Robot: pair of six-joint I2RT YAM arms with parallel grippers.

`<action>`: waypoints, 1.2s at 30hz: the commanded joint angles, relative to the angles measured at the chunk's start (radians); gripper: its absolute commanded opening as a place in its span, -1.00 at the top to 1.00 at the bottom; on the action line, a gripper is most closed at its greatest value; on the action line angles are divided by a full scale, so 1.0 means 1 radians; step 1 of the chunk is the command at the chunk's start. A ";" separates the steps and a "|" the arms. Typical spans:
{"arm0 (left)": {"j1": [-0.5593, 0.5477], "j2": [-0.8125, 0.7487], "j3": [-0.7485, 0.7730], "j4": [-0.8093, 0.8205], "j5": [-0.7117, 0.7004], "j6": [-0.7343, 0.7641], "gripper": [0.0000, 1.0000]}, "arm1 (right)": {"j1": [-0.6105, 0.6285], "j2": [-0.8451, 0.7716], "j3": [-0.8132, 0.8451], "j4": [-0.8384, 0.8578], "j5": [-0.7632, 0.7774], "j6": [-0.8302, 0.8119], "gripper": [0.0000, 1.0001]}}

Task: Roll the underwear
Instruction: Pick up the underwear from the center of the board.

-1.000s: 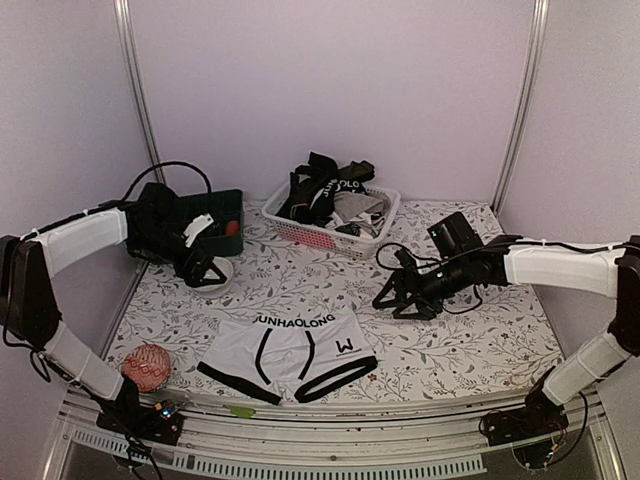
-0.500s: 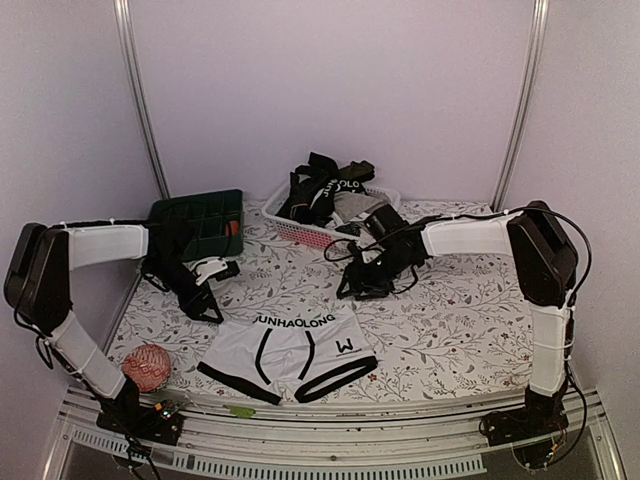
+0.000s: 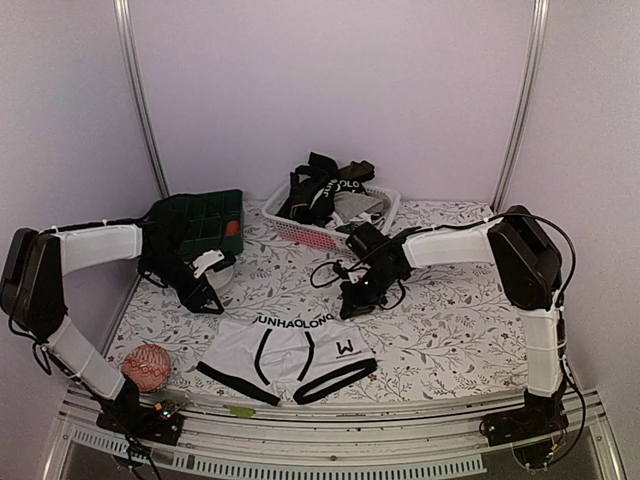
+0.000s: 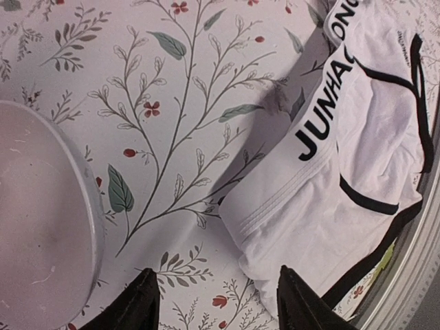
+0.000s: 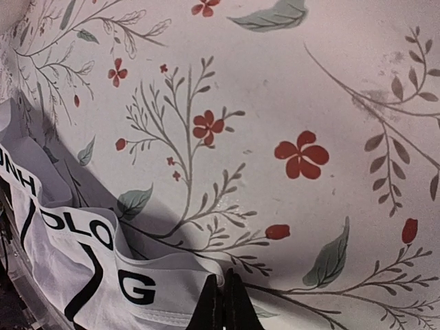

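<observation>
A white underwear [image 3: 285,350] with black trim and a lettered waistband lies flat near the table's front edge. My right gripper [image 3: 352,306] is down at its upper right corner. In the right wrist view the gripper [image 5: 223,292] is shut, pinching the waistband's [image 5: 130,275] edge, which stands lifted in a fold. My left gripper [image 3: 207,292] hovers just off the upper left corner. Its fingers [image 4: 141,306] are apart, and the underwear's corner [image 4: 275,220] lies just ahead of the right finger, untouched. More underwear [image 3: 330,190], black and grey, is heaped in the basket.
A white lattice basket [image 3: 318,238] stands at the back centre. A dark green compartment box [image 3: 200,218] sits back left, with a white bowl [image 3: 222,272] in front of it, also seen as the bowl [image 4: 34,227] beside my left fingers. A red yarn ball [image 3: 147,366] lies front left.
The right arm moved down and left to the waistband's right corner and its gripper shut there. The left gripper came down from the green box toward the left corner and narrowed.
</observation>
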 commanded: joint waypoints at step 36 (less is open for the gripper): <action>-0.130 0.251 0.080 0.326 0.077 -0.431 -0.20 | -0.115 -0.332 -0.265 0.028 0.046 0.057 1.00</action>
